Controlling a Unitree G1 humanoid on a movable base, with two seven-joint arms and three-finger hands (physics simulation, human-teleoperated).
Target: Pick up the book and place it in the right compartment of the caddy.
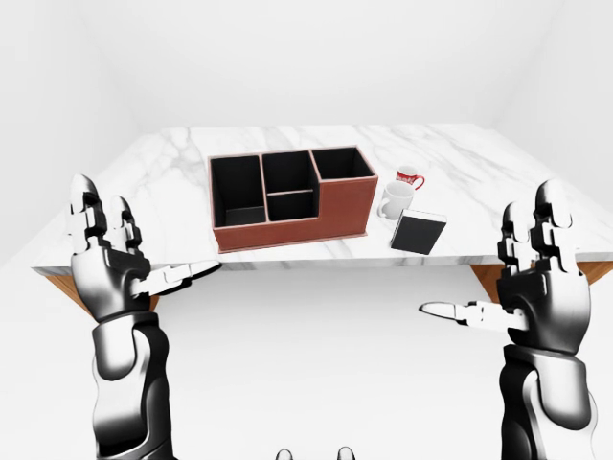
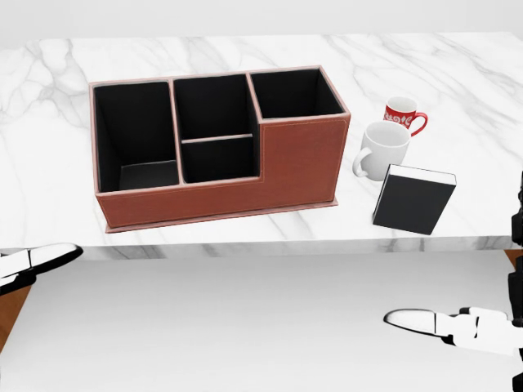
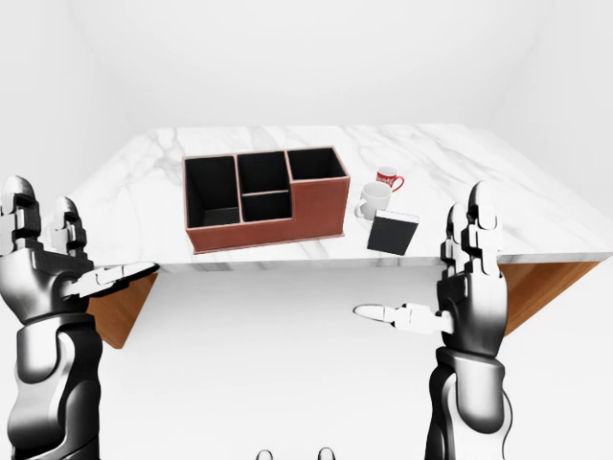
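In the left-eye view, the book (image 1: 419,231) stood upright on the marble table (image 1: 163,182) near its lower edge, just right of the brown caddy (image 1: 292,196) and just below the white mug (image 1: 394,199); the red mug (image 1: 410,177) sat above that. Both hands were raised well short of the table, palms facing inward. The left hand (image 1: 107,264) showed its fingers spread and upright with the thumb stuck out toward the middle, holding nothing. The right hand (image 1: 532,287) was likewise wide and empty.

In the head view, the book (image 2: 413,198) showed as a dark, plain cover with a pale band of page edges along its top side, slightly skewed on the marble and standing clear of the caddy's wall. The caddy's right compartment (image 2: 294,92) looked empty and deep, bounded by taller walls than the rest. Only a thumb tip of each hand reached into this view, so little could be read of the hands from here.

In the right-eye view, the right hand (image 3: 466,287) stood below and right of the book (image 3: 393,232), well apart from it. The task seemed to be at its opening step, the reach not yet made. The next move probably called for carrying the right hand over the table edge and closing the fingers on the book's edges.
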